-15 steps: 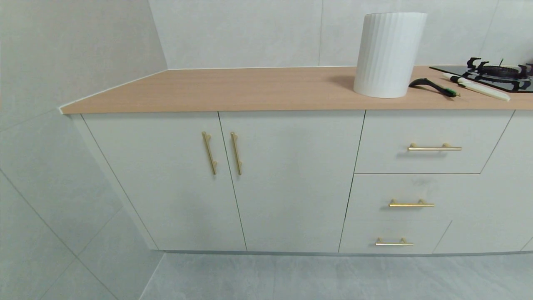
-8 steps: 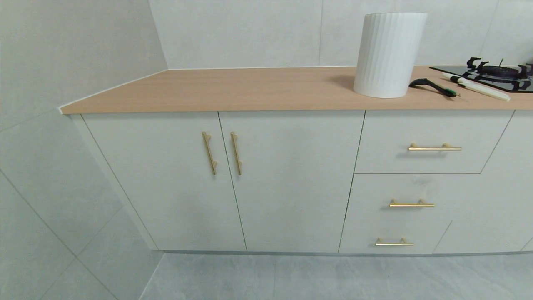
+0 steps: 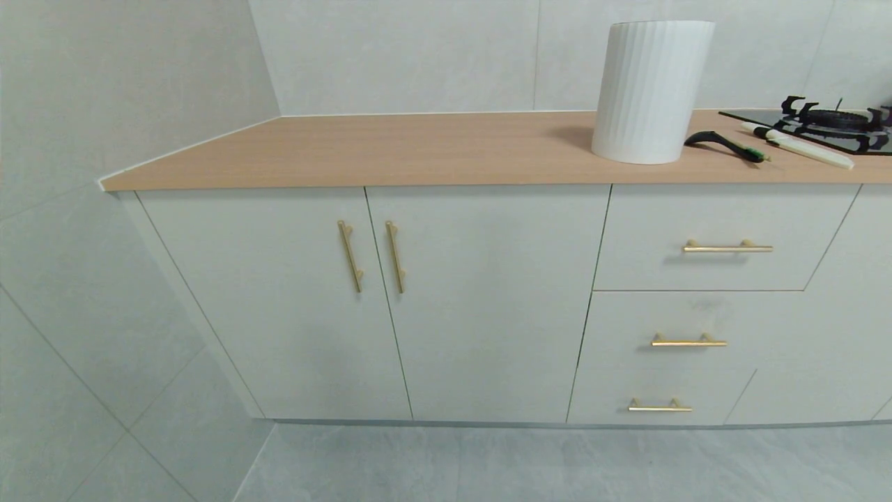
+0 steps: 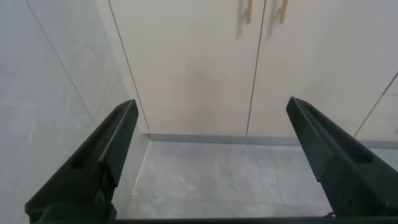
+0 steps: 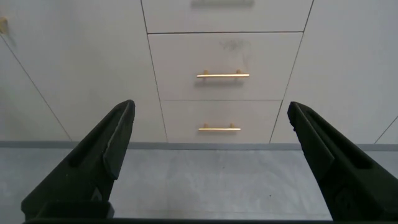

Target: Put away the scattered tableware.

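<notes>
Head view as before: holder [image 3: 651, 90], black utensil [image 3: 721, 143], knife [image 3: 801, 148] on countertop [image 3: 390, 150].

walls [image 3: 125, 84] – grey tile | floor [image 3: 488, 467] – grey tile | cab. [image 3: 488, 300] white, wood ctr-top [image 3: 418, 150], gold hdls [image 3: 350, 256]

No change shows among the utensils [image 3: 725, 143] on the counter [image 3: 418, 150]; any shift seems too slight to tell.

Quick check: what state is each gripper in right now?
Left gripper: open, holding nothing.
Right gripper: open, holding nothing.
</notes>
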